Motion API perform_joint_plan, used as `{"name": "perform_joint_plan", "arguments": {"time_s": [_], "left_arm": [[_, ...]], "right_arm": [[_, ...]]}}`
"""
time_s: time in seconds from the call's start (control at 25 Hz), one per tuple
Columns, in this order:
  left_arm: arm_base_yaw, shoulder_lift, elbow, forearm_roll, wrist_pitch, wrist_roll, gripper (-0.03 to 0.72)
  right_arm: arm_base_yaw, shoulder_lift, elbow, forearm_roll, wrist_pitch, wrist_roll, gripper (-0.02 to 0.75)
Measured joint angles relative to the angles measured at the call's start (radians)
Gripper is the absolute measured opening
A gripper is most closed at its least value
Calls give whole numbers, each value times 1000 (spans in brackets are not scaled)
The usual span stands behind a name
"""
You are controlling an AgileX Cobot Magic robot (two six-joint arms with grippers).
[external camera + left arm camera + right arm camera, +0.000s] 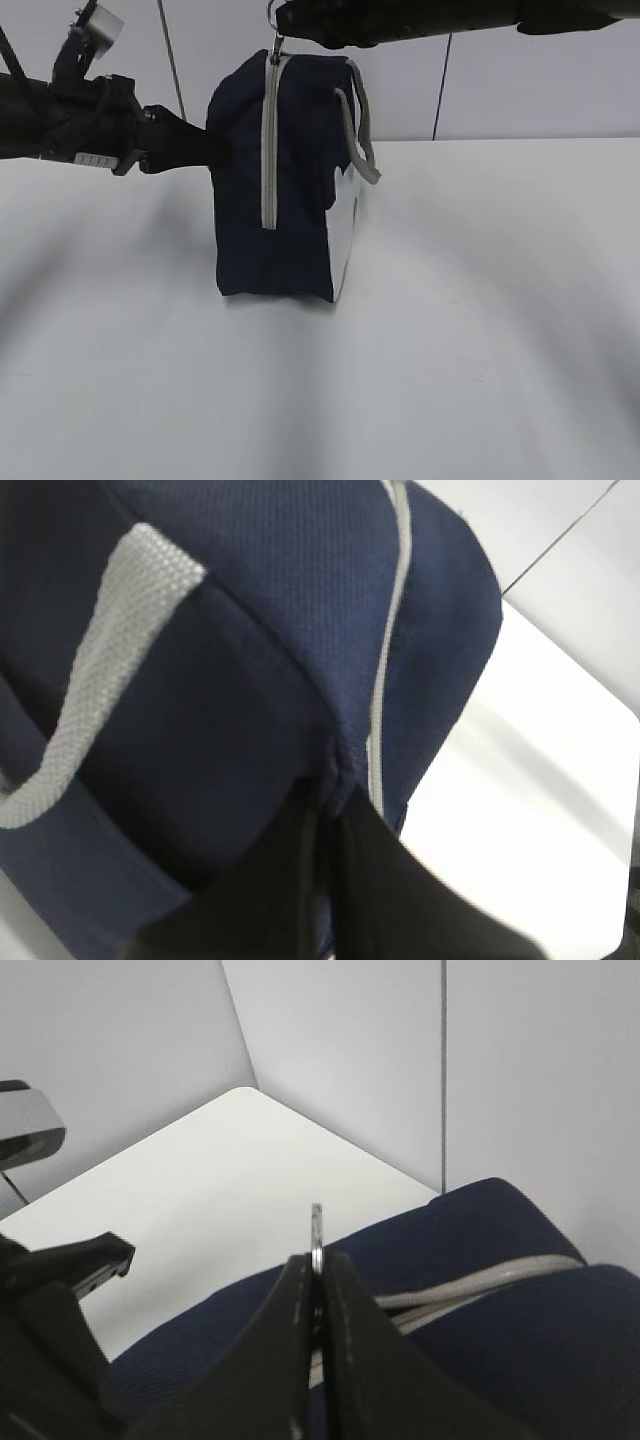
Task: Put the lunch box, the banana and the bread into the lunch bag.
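Note:
The navy lunch bag (pixel 290 180) stands upright on the white table (pixel 480 330), its grey zipper (pixel 268 150) running up the near end. My left gripper (pixel 212 150) reaches in from the left and is shut on a fold of the bag's fabric (pixel 250 660) beside the zipper (pixel 385 680); its fingertips meet at the seam (pixel 335 795). Above the bag, my right gripper (pixel 280 20) is shut on the metal ring pull (pixel 316 1228), which sticks up between the fingers (pixel 317 1260). The lunch box, the banana and the bread are out of view.
Grey strap handles (pixel 362 130) hang down the bag's right side. White wall panels stand behind the table's back edge (pixel 520 140). The table's far corner (pixel 240 1090) shows in the right wrist view.

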Motion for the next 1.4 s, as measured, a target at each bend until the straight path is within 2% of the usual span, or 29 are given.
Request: {"name": "perform_joint_plan", "arguments": {"time_s": [0.8, 1.12, 1.4], "left_arm": [[0, 0, 0, 65, 33, -1, 3], [0, 0, 0, 86, 56, -3, 3], [0, 0, 0, 96, 74, -4, 3]], "right_arm": [[-35, 116, -107, 1, 41, 77, -16], [-95, 197, -222, -15, -65, 130, -16], [-117, 282, -340, -107, -146, 223, -16]]}}
